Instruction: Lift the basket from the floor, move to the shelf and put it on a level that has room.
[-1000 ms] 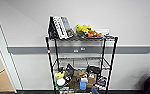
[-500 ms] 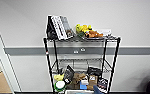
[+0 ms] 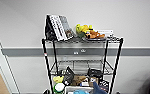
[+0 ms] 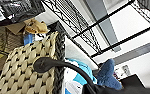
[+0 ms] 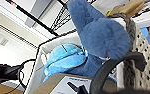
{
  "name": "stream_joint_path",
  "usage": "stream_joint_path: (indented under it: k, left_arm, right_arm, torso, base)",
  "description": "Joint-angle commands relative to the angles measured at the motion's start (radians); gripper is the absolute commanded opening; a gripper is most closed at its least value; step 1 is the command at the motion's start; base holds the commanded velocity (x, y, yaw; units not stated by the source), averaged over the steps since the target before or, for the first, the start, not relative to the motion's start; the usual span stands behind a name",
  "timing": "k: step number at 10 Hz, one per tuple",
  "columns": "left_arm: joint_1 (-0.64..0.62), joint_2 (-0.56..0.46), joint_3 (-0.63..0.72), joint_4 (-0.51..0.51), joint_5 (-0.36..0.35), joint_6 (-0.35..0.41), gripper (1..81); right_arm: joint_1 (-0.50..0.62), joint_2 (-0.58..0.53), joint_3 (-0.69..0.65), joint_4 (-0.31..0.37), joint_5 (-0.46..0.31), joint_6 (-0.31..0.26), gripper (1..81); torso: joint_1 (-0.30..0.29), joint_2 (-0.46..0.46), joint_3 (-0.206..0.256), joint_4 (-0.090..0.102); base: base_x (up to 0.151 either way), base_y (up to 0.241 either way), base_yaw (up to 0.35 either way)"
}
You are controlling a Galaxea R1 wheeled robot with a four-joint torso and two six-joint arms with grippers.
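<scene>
The shelf (image 3: 82,62) stands right in front of the robot, against a pale wall with a grey strip across it. On the top level sit some books (image 3: 57,27) that lean over, and yellow and orange soft toys (image 3: 87,31). The level (image 3: 79,67) below that one is a bare wire grid. Lower down, one more level is full of boxes and packets (image 3: 83,78).

The basket (image 3: 77,90) is just at the bottom edge of the head view, in front of the shelf and near the full level. A blue soft toy (image 3: 97,88) pokes up from it.

From the left wrist, the woven side of the basket (image 4: 28,72) is very close, and a dark curved part of the left gripper (image 4: 53,65) crosses its rim. The blue toy (image 4: 107,75) is inside, and the wire levels of the shelf (image 4: 73,25) are just past it.

From the right wrist, the blue toy (image 5: 101,37) sits big in the basket (image 5: 141,55), next to a brown box (image 5: 63,83). A dark curved part of the right gripper (image 5: 113,68) lies by the rim on that side.

Both grippers are almost closed, and they grip the basket by its rim.
</scene>
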Motion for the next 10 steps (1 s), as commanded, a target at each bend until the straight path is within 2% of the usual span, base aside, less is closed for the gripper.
stream_joint_path:
  k: [1,10]
  left_arm:
    - [-0.169,-0.014,0.100,0.032,0.014,0.011,1.0]
    - [-0.216,-0.040,0.152,0.025,0.014,0.011,1.0]
  right_arm:
    - [0.180,-0.033,0.104,0.026,0.070,0.003,1.0]
    - [0.238,-0.072,0.172,0.050,0.070,0.003,1.0]
  torso:
    - [0.000,0.000,0.000,0.000]
    - [0.001,0.001,0.000,0.000]
  base:
    - [0.099,0.000,0.000]
    - [0.101,-0.036,0.000]
